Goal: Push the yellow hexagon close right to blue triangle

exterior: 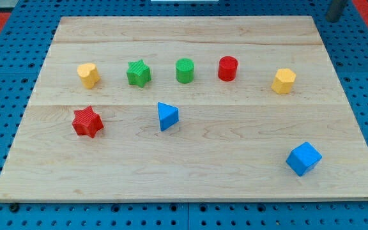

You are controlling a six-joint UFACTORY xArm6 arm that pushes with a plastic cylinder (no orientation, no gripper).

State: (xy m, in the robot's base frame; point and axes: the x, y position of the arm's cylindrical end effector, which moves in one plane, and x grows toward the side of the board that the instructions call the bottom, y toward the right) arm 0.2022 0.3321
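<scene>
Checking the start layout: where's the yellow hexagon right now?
The yellow hexagon sits at the view's right in the upper row of blocks, right of the red cylinder and well up and right of the blue triangle; nothing touches it.

No readable text, labels, numbers anywhere in view.

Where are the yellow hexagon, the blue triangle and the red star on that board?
yellow hexagon (284,80), camera view, front face.
blue triangle (167,116), camera view, its middle.
red star (87,121), camera view, top face.
</scene>
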